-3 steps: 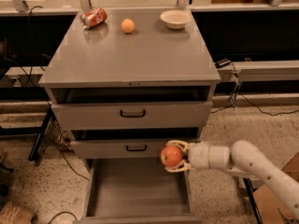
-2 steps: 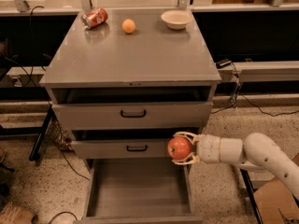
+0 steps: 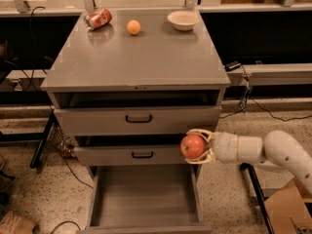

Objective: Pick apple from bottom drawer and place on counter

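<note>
Gripper: the gripper (image 3: 195, 146) hangs in the air on the right side of the cabinet, level with the middle drawer, its pale fingers (image 3: 200, 132) closed over the top and underside of the apple.
Apple: the apple (image 3: 193, 146) is red with a paler patch. It is held clear of every surface, in front of the right end of the middle drawer's face, above the right wall of the bottom drawer and well below the counter.
Arm: the white arm (image 3: 263, 150) reaches in from the right, roughly level, with its wrist just behind the apple.
Bottom drawer: the bottom drawer (image 3: 144, 194) is pulled out toward the near side, its plain grey inside showing.
Middle drawer: the middle drawer (image 3: 122, 155) has a black handle and is slightly out, with a dark gap above it.
Top drawer: the top drawer (image 3: 97, 121) also has a black handle and a dark gap under the counter's edge.
Counter: the counter (image 3: 141, 57) is a grey, slightly glossy top.
Soda can: the red soda can (image 3: 98, 19) lies on its side at the far left of the counter.
Orange fruit: the orange fruit (image 3: 133, 27) sits just right of the can, apart from it.
Bowl: the pale bowl (image 3: 183, 20) stands at the far right of the counter.
Floor: the speckled floor (image 3: 39, 189) has a cardboard box (image 3: 287, 208) at the near right.
</note>
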You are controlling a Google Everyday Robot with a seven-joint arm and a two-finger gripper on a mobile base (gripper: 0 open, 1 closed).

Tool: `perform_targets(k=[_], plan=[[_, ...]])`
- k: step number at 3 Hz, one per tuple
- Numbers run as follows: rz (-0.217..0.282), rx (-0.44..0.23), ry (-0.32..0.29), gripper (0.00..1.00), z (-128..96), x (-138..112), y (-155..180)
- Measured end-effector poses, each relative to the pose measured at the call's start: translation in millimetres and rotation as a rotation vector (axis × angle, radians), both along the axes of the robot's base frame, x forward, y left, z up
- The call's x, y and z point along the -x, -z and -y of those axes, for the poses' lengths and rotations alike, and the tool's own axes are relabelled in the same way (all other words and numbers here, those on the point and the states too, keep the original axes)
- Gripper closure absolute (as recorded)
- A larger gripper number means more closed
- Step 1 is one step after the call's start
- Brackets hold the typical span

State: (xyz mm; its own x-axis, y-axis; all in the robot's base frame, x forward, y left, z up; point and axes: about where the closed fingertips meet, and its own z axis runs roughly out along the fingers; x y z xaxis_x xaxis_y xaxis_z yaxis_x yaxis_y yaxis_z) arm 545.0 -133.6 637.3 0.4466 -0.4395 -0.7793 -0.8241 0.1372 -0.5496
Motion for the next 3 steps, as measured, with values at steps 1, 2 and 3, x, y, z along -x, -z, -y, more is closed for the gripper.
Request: perform_targets(k=[1,2,3], plan=[[0.026,0.000,-0.002,1.00,25,-17,-61],[0.082,0.044,-0.006,1.00,46,-36,-133],[0.168,0.074,0.016,1.00,70,-56,-209]])
